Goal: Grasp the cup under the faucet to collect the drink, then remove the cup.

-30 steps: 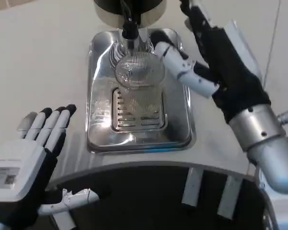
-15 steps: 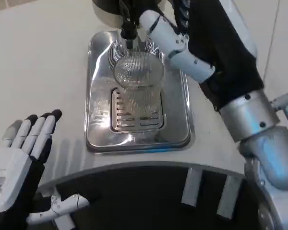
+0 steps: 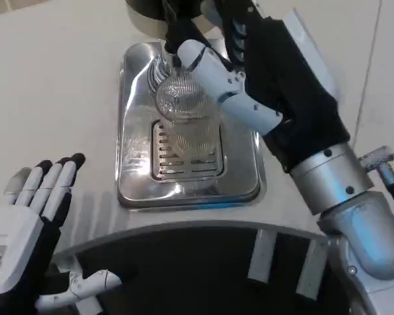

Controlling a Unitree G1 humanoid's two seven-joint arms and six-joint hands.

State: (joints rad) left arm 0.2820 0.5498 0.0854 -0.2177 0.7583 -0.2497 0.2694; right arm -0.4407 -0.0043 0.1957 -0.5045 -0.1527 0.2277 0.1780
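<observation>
A clear ribbed cup (image 3: 187, 111) stands upright on the slotted grate of a shiny steel drip tray (image 3: 134, 190), right under the black faucet (image 3: 174, 33). My right hand (image 3: 269, 72) reaches in from the right, above and behind the cup. Its white thumb lies across the cup's far right rim, with the tip beside the faucet. The other fingers run up to the picture's top edge and are partly cut off. Nothing sits plainly in that hand's grasp. My left hand (image 3: 26, 216) lies at the lower left with its fingers spread, holding nothing.
The dispenser's round base (image 3: 144, 10) stands at the tray's far end. White table surface lies left of the tray. My dark curved body edge (image 3: 184, 262) crosses the foreground, and my right forearm (image 3: 341, 190) slants over the table right of the tray.
My right hand has swung up and left from beside the cup to over its far rim, near the faucet. My left hand has barely moved. The cup stays put.
</observation>
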